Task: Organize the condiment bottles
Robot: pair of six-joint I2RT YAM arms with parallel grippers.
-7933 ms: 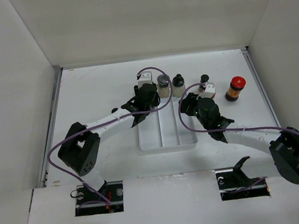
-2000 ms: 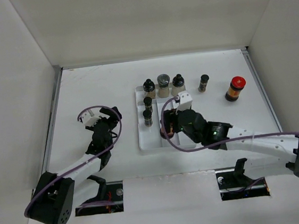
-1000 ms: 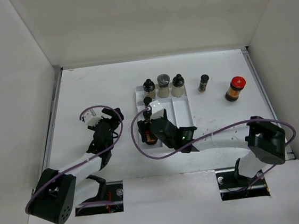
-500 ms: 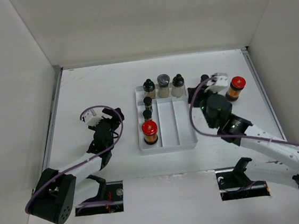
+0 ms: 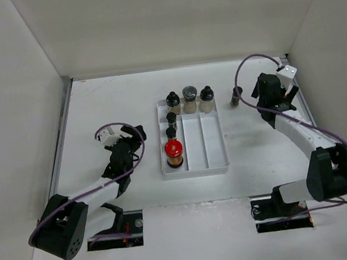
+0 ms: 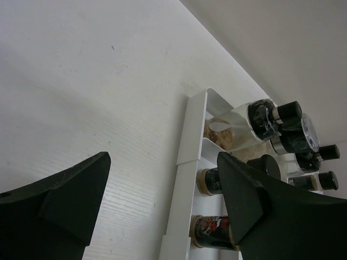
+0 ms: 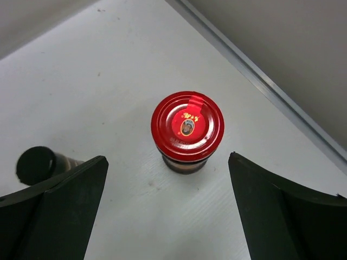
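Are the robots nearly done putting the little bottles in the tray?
Mostly. Six bottles stand in the tray, including one red-capped jar. The right gripper is open above the second red-capped jar, not gripping it yet. That jar and a dark vial are left on the table. The left gripper is open, empty.

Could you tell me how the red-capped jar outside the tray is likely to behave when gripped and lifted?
The jar looks rigid, so it probably won't deform. It stands upright and squat, so tipping seems unlikely. Its round body might roll if knocked over.
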